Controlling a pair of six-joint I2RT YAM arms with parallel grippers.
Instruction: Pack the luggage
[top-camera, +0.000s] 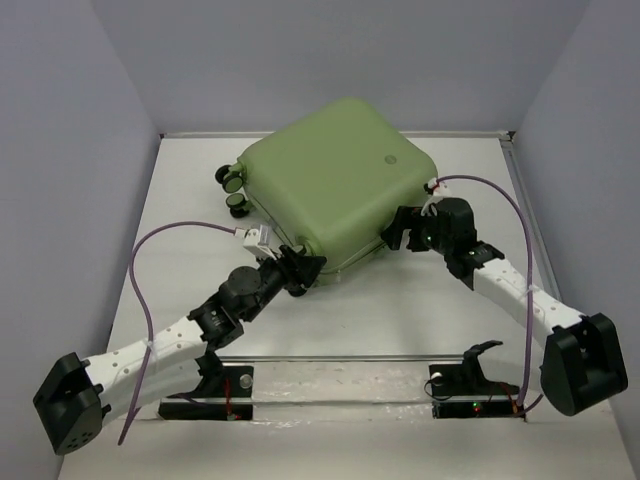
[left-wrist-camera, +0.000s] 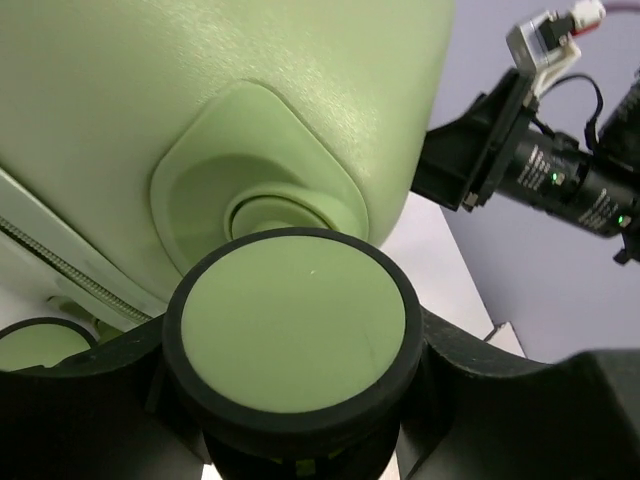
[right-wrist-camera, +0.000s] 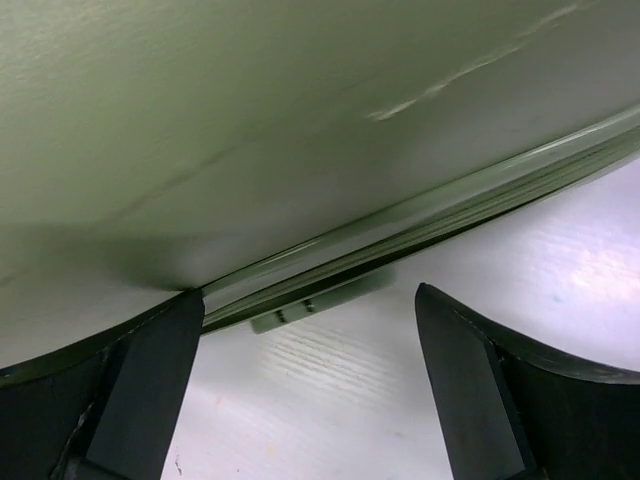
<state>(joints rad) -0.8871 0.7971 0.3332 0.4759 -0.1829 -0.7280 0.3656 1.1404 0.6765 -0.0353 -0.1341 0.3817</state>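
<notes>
The light-green suitcase (top-camera: 335, 180) lies shut and flat on the white table, turned at an angle, with its round logo (top-camera: 392, 157) facing up. Two wheels (top-camera: 233, 190) show at its left side. My left gripper (top-camera: 300, 270) is at the near-left corner. In the left wrist view its jaws (left-wrist-camera: 295, 375) hold a green wheel with a black rim (left-wrist-camera: 295, 335) below the shell (left-wrist-camera: 200, 100). My right gripper (top-camera: 400, 232) is at the near-right side. It is open (right-wrist-camera: 310, 380), low by the shell's seam (right-wrist-camera: 400, 235), with its left finger (right-wrist-camera: 130, 390) against the shell's edge.
Grey walls close the table on the left, back and right. A clear rail (top-camera: 340, 360) runs along the near edge between the arm bases. Purple cables (top-camera: 135, 290) loop off both arms. The right arm's wrist (left-wrist-camera: 540, 165) shows in the left wrist view.
</notes>
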